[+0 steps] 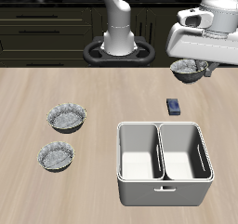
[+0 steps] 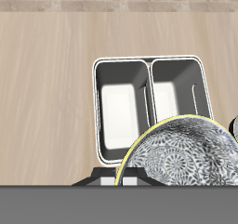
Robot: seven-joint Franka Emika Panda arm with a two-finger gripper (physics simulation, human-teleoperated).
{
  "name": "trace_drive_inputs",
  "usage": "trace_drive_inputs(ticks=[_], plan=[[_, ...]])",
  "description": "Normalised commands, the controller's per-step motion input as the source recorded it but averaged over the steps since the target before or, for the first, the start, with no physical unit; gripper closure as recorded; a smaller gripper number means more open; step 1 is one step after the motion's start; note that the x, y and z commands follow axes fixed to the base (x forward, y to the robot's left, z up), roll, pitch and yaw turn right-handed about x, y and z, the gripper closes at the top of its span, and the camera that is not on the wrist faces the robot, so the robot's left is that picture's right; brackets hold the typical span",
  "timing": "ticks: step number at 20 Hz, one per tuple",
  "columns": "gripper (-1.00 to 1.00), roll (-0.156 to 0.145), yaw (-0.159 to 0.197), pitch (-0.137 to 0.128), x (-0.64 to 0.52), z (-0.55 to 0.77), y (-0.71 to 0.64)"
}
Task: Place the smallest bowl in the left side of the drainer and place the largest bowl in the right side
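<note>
My pincer (image 1: 191, 68) grips a speckled grey bowl (image 2: 181, 153) aloft near the bench's back edge, behind the drainer (image 1: 164, 186). Both its compartments are empty, so neither placement is done. Two wider bowls (image 1: 68, 118) (image 1: 56, 156) wait toward the opposite side edge, which suggests I carry the smallest.

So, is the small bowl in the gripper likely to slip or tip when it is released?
The smallest bowl looks ceramic and stiff, so it probably will not bend in the gripper. Its glossy, smooth rim may let it slip or swivel. Being round and shallow, it could rock when dropped into the drainer.
</note>
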Motion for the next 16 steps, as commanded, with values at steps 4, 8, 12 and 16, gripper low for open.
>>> trace_drive_inputs(ticks=[4, 8, 12, 16], plan=[[1.0, 0.023, 0.01, 0.017, 0.15, -0.15, 0.18], [1.0, 0.019, -0.002, 0.023, 0.09, -0.18, 0.15], [1.0, 0.015, 0.008, 0.026, 0.07, -0.18, 0.08], [1.0, 0.015, 0.006, 0.048, 0.11, -0.34, 0.05]])
